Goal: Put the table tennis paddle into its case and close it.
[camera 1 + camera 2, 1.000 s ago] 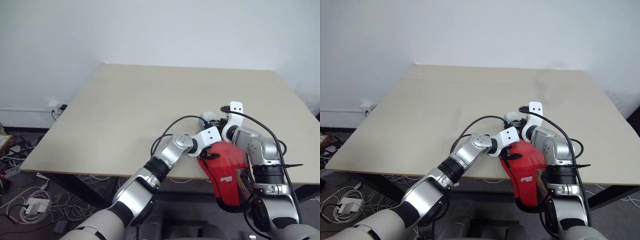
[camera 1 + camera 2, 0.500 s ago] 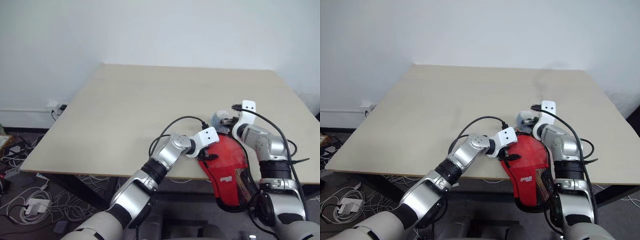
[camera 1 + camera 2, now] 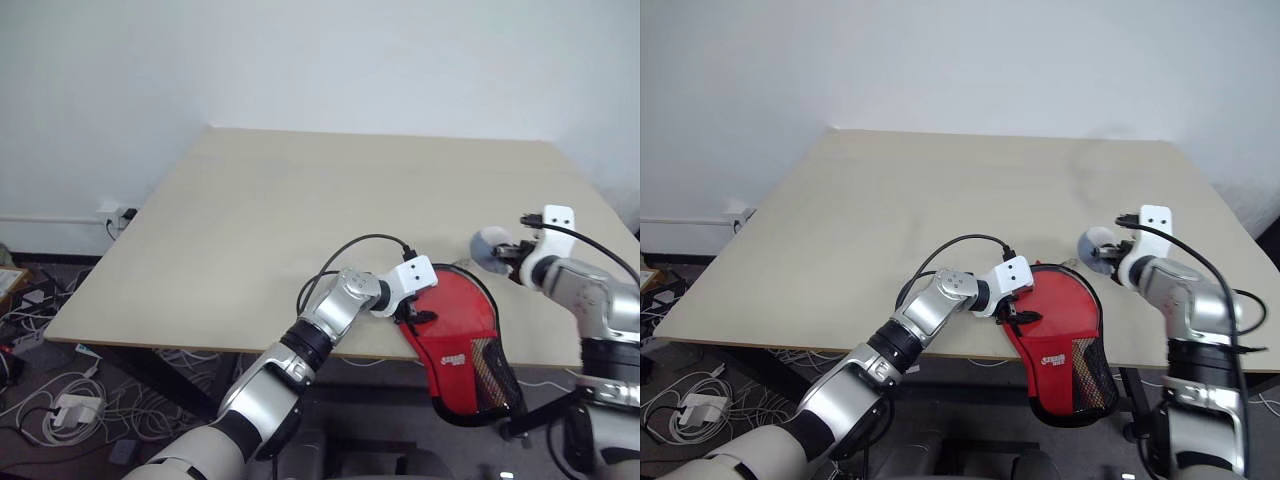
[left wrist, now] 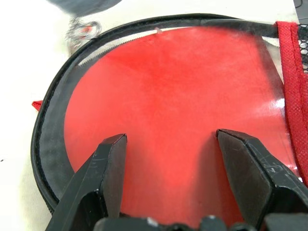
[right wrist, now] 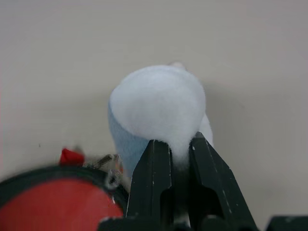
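Our left gripper [image 4: 168, 180] spreads open over the red case [image 3: 462, 340] at the bench [image 3: 300, 210] edge, mesh end overhanging. Our right gripper [image 5: 172, 149], farther right, pinches a bluish-white plush tab [image 5: 156, 108] trailing from the zipper ring [image 5: 112, 176].

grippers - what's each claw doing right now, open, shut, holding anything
Left claw: open, fingers spread over the red face inside the case, gripping nothing.
Right claw: shut on a pale blue-white soft thing.
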Controlling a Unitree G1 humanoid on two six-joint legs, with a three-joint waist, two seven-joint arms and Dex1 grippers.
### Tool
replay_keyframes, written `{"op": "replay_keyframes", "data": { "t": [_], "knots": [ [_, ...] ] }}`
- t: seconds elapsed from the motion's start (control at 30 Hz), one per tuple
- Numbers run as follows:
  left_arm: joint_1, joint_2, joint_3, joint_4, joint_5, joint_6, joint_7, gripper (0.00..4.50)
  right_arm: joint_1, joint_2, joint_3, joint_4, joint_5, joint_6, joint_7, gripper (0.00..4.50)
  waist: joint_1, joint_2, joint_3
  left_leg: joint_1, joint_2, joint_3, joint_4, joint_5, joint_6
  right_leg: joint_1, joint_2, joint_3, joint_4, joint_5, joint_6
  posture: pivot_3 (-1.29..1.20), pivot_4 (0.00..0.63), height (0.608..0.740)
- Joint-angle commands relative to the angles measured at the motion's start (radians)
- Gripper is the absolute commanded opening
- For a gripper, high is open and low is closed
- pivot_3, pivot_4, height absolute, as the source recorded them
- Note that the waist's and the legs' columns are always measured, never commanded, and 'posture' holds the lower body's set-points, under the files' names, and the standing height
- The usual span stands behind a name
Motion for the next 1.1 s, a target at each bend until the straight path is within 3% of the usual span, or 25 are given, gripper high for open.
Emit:
{"op": "replay_keyframes", "data": {
  "t": [0.03,0.4,0.9,1.1],
  "knots": [
    [0.032,0.036,-0.026,0.065,0.032,0.057,-0.005,3.14,0.069,-0.128,-0.061,-0.121,0.046,0.042,0.112,0.02,-0.001,0.0,0.0,0.0,0.0,0.0,0.0,0.0,0.0,0.0,0.0,0.0,0.0,0.0,0.0,0.0,0.0,0.715],
    [0.045,0.032,-0.025,0.057,0.03,0.061,-0.004,3.14,0.35,-0.361,-0.061,-0.19,0.055,0.009,0.353,0.02,0.0,0.0,0.0,0.002,0.002,0.0,0.001,-0.001,0.002,0.003,0.0,0.0,-0.001,0.0,0.0,0.0,0.0,0.715],
    [0.028,0.027,-0.022,0.086,0.03,0.047,-0.006,3.14,0.731,-0.52,-0.088,-0.308,0.041,-0.183,0.69,0.02,0.006,-0.002,0.0,0.006,0.003,-0.003,0.004,-0.008,-0.001,0.012,-0.001,-0.004,-0.007,-0.001,0.0,0.0,0.0,0.715],
    [0.018,0.025,-0.015,0.108,0.028,0.037,-0.002,3.14,0.881,-0.556,-0.158,-0.31,0.012,-0.256,0.786,0.02,0.016,-0.003,-0.002,0.006,0.003,-0.004,0.005,-0.009,-0.001,0.015,-0.001,-0.006,-0.013,0.0,0.0,0.0,0.0,0.715]
  ]
}}
